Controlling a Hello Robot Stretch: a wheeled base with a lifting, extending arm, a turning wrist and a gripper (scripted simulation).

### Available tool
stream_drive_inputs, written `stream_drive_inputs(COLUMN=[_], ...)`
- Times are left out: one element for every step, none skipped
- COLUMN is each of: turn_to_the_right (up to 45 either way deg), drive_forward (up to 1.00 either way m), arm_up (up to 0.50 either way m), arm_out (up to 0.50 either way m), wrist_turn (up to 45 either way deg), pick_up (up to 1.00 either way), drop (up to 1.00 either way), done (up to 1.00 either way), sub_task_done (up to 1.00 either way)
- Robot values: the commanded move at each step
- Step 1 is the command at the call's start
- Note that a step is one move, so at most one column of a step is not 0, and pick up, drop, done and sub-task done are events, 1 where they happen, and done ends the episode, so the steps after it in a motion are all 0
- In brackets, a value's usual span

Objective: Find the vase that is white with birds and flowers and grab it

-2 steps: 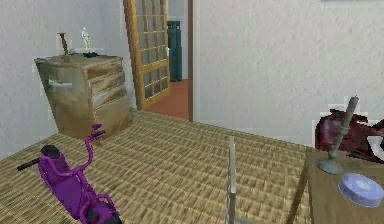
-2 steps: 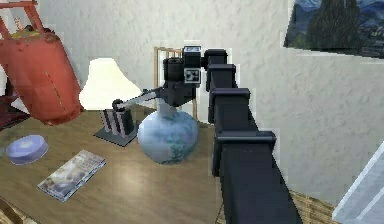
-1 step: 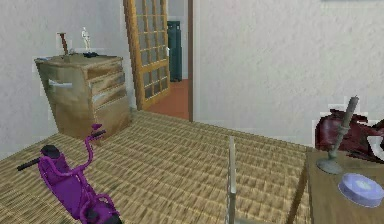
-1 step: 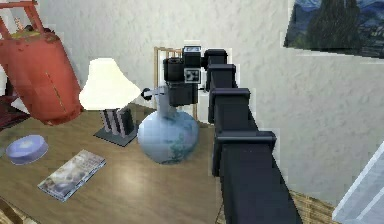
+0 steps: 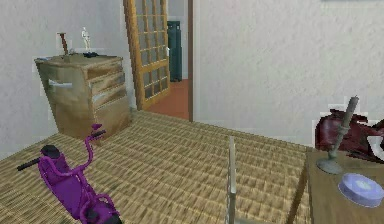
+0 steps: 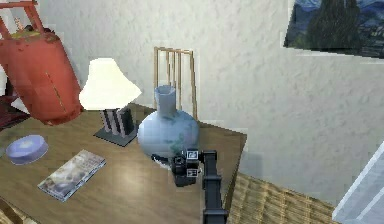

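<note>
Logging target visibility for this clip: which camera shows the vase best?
The arm side view: the pale blue-white vase stands on the table beside the lamp, neck and round body clear. The forward view reaches that table's end, where a blue plate lies.

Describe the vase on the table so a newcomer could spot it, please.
Find the wooden table by the white wall. Beside its lamp stands the vase. It alone has a pale round belly and a narrow neck.
</note>
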Motion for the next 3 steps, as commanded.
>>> stream_drive_inputs(turn_to_the_right=[0.0,0.0,0.0], drive_forward=[0.0,0.0,0.0], arm_up=[0.0,0.1,0.0], arm_out=[0.0,0.0,0.0], wrist_turn=[0.0,0.0,0.0], pick_up=[1.0,0.0,0.0], drop=[0.0,0.0,0.0], done=[0.0,0.0,1.0], sub_task_done=[0.0,0.0,0.0])
